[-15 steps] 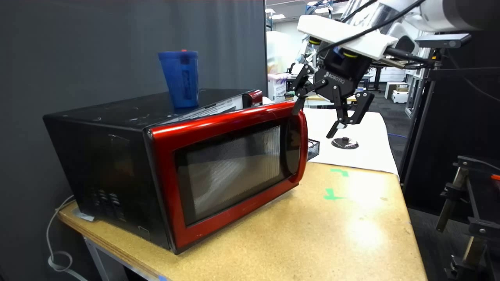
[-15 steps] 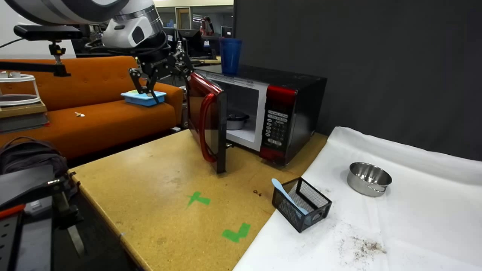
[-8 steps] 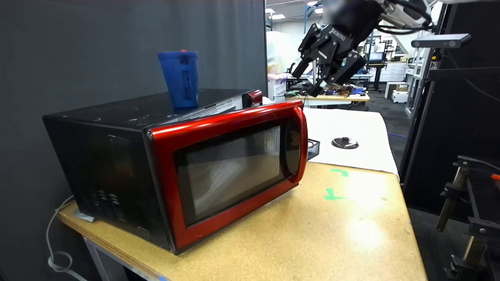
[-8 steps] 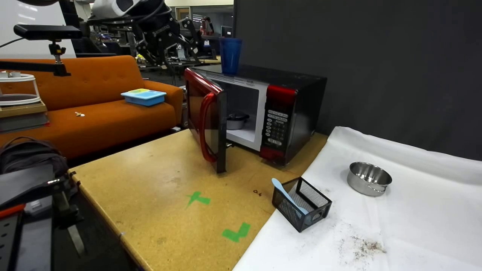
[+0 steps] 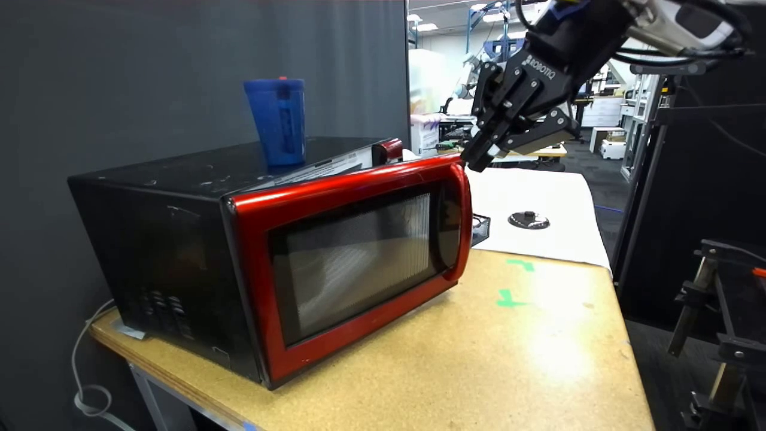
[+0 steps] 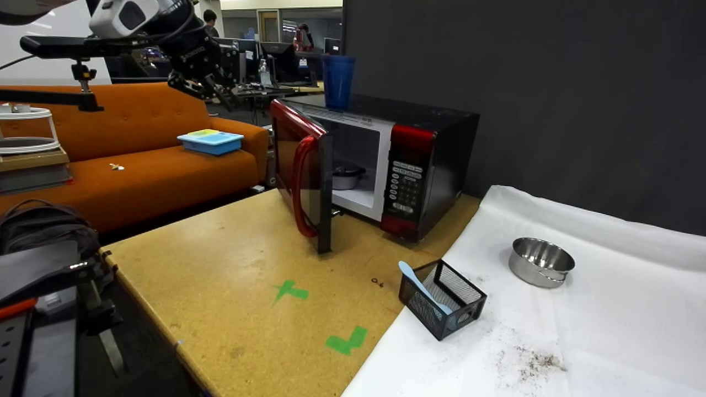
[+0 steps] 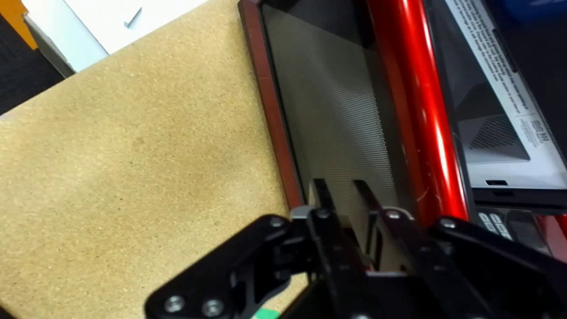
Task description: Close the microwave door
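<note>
The microwave door (image 5: 361,181), a glossy red frame around a dark window, stands ajar, swung out from the black microwave body (image 5: 149,263). Its red curved handle (image 6: 300,184) faces the table's near side in an exterior view. My gripper (image 7: 341,188) hangs above and in front of the door, tilted toward it. A gap separates the gripper (image 6: 227,99) from the door's top edge in an exterior view. In the wrist view its fingers are close together, a narrow gap left between them and nothing in it. Behind them lies the door window (image 7: 336,102).
On top of the microwave stands a blue cup (image 6: 337,82). A grey pot (image 6: 346,177) sits inside. Right of the microwave are a black mesh basket (image 6: 441,298) holding a light blue spoon and a steel bowl (image 6: 540,262). A black lid (image 5: 528,220) lies on white cloth.
My gripper has come up off the door's top edge and backed away from the microwave, tilting over. Its wide-spread fingers have drawn nearly together. The door has not visibly moved.
</note>
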`<state>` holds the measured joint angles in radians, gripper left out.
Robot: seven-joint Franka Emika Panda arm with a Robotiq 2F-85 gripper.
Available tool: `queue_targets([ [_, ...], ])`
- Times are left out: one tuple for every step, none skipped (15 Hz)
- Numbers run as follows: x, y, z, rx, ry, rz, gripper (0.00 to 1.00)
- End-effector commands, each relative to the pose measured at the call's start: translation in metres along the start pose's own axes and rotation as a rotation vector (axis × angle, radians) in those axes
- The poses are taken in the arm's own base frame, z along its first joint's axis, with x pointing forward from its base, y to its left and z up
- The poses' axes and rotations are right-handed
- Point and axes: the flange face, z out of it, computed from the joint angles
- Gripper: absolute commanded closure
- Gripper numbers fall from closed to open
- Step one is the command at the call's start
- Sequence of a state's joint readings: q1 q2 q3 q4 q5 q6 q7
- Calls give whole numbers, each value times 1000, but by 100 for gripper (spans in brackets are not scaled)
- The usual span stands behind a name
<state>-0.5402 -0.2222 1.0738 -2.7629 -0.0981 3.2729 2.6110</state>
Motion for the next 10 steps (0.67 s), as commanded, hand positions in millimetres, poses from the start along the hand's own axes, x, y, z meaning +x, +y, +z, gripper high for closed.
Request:
queue_targets([
  [3,3,8,25,44,36,100],
  [7,4,12,28,57,53,100],
  [9,4,15,30,71,68,100],
  [13,5,20,28,81,82,100],
  [15,5,24,26,91,92,100],
  [17,6,28,26,101,97,100],
  [18,7,32,27,108,96,100],
  [17,7,37,32,118,87,100],
  [17,7,42,35,127,77,100],
  [15,7,47,46,136,57,100],
])
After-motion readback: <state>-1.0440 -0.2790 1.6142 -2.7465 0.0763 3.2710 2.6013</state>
